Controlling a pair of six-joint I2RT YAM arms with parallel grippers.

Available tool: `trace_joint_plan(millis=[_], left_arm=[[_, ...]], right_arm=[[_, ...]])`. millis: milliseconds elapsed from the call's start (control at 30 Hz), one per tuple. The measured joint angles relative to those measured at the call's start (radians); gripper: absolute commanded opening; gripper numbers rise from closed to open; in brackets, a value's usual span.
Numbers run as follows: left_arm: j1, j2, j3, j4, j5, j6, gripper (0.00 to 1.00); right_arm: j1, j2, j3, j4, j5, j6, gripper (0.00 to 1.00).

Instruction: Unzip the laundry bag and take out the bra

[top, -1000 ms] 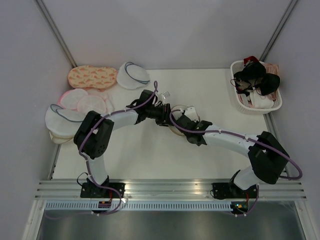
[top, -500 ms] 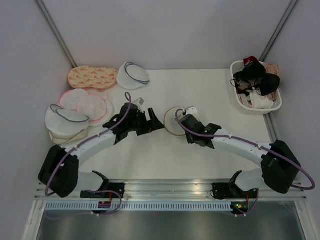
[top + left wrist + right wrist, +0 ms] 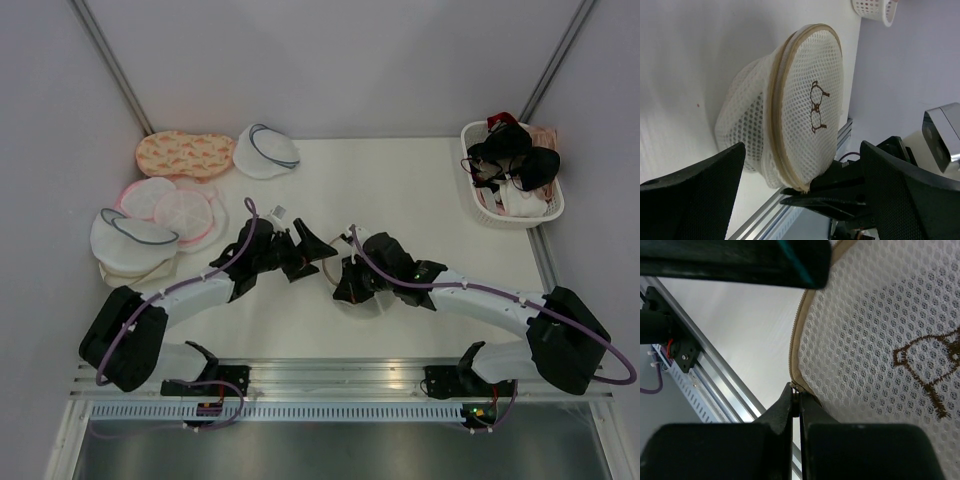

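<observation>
The laundry bag (image 3: 805, 110) looks light and limp; hold its zipper rim (image 3: 795, 335). Right gripper (image 3: 796, 402) jaws clenched there; left gripper (image 3: 802, 145) jaws released.

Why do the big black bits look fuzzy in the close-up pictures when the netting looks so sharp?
Left wrist view: the fingers of the left gripper sit right by the lens, so they go soft, while the laundry bag is crisp. Right wrist view: the right gripper is dark and soft too, mesh sharp.
</observation>
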Motion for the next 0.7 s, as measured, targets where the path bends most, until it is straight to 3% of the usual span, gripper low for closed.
trace_joint_plan(millis=[200,467,500,600,700], left_arm=[[-0.035,0.137,0.024,0.107,0.061,-0.064,0.91],[-0.058,0.184,0.056,0.114,0.068,-0.061,0.41],[-0.057,0.186,0.058,0.112,0.065,-0.058,0.28],[-0.058,0.188,0.071,0.092,0.056,-0.045,0.04],[-0.058,0.188,0.098,0.05,0.039,-0.021,0.02]], right_arm=[[0.0,0.005,0.0,0.04,-0.033,0.013,0.0],[0.0,0.01,0.0,0.041,-0.033,0.01,0.0],[0.0,0.01,0.001,0.034,-0.031,0.008,0.0],[0.0,0.011,0.007,0.003,-0.023,-0.006,0.01],[0.0,0.021,0.026,-0.027,-0.011,-0.021,0.0]])
